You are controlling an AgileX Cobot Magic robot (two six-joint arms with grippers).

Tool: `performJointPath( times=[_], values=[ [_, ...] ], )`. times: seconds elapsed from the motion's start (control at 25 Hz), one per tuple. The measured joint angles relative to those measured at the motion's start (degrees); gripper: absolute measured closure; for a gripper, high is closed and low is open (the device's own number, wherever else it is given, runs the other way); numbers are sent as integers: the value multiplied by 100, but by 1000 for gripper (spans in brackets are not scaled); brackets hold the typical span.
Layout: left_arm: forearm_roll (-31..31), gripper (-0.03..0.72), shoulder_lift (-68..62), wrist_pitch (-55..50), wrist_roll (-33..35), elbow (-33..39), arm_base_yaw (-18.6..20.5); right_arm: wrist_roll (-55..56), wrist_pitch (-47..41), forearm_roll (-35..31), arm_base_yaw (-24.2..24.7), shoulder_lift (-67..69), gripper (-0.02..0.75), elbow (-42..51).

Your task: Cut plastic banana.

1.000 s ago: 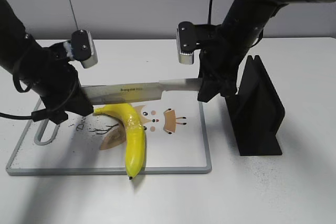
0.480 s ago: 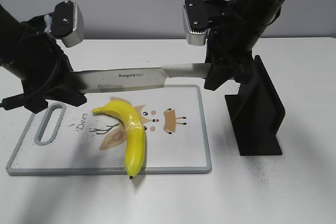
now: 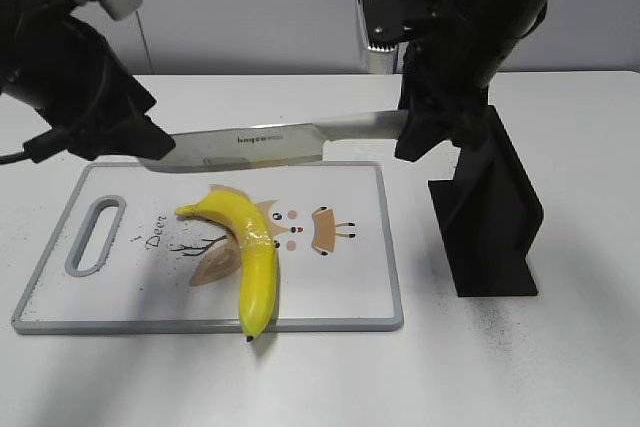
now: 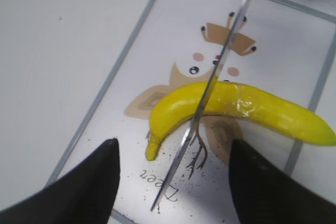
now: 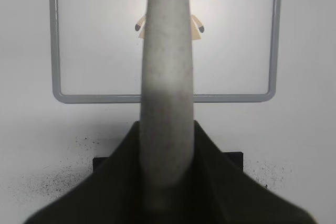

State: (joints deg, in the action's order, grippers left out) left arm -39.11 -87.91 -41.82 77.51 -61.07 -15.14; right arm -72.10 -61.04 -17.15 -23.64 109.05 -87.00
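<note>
Now lifted higher than a second ago, the knife [image 3: 250, 143] hangs above the board [image 3: 340, 287], so no cut is made. Left gripper [image 3: 140, 142] has let go of its tip, right gripper [image 3: 415, 132] clamps its handle. Banana [image 3: 250, 252] lies whole on the board; the stand [image 3: 490, 217] is empty.

Robot lab/test bench; bare white table [image 3: 560, 367] w/ plain grey wall [image 3: 250, 7] behind; two black arms, cables; toy-print cutting board [image 3: 350, 287].
</note>
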Motion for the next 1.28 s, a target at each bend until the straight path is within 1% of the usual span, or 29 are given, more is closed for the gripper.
performJointPath(
  times=[0.12,0.16,0.24,0.32,0.36,0.48,0.6,0.72,0.8,0.92,1.08,1.28],
  values=[
    [233,74,302,100,-677,0,0,323,-115,0,0,-270,575,-18],
    [391,77,407,100,-1022,0,0,495,-230,0,0,-363,575,-19],
    [924,84,587,61,-2097,0,0,1010,-481,0,0,-543,575,-21],
    [1686,91,773,-105,-3182,0,0,1364,-732,11,0,-764,575,-21],
    [1970,94,854,-260,-3659,0,0,1568,-799,18,0,-882,575,-21],
    [2666,95,1115,-791,-4730,0,0,2432,-843,81,0,-1203,575,-26],
    [3070,97,1328,-1435,-5578,0,0,3117,-860,145,0,-1478,575,-26],
    [3234,101,1420,-2181,-6037,0,0,3680,-860,150,0,-1826,575,136],
    [3259,101,1481,-2582,-6274,18,0,4237,-800,150,0,-2151,575,481],
    [3259,101,1690,-2754,-6543,187,0,5264,-287,272,0,-2775,575,1209],
    [3267,101,2247,-2780,-6746,515,0,6610,480,768,0,-3582,576,2270],
    [3267,102,3261,-2791,-6836,969,0,7669,1029,1203,0,-4510,575,3274]
  ],
)
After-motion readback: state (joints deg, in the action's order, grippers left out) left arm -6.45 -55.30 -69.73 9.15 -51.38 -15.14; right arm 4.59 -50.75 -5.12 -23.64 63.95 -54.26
